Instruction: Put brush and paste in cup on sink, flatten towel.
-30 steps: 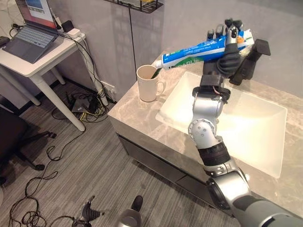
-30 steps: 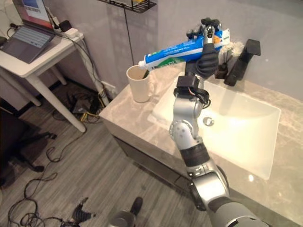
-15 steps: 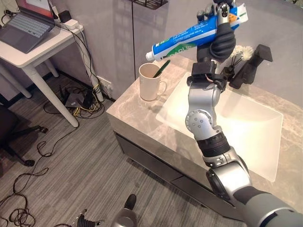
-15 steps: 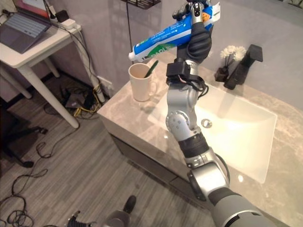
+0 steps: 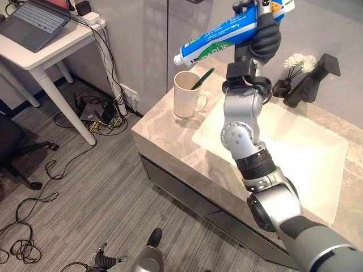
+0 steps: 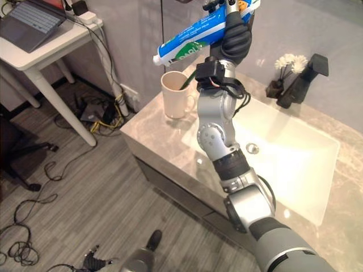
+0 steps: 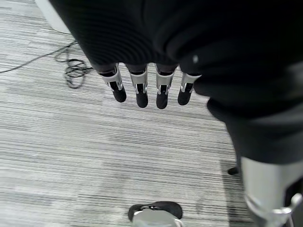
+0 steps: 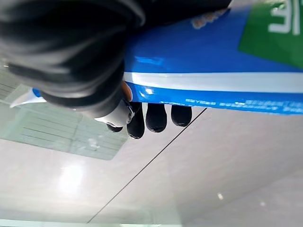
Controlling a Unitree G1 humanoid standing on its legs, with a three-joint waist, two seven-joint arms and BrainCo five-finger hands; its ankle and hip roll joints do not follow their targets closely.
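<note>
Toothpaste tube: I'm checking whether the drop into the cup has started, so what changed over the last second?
The right robot hand has lifted the toothpaste tube: its cap was at the cup rim a second ago and now hangs clear above it. The camera also shifted. The grip stays closed on the tube, the green toothbrush stays in the cup, and the left robot hand stays open.
</note>
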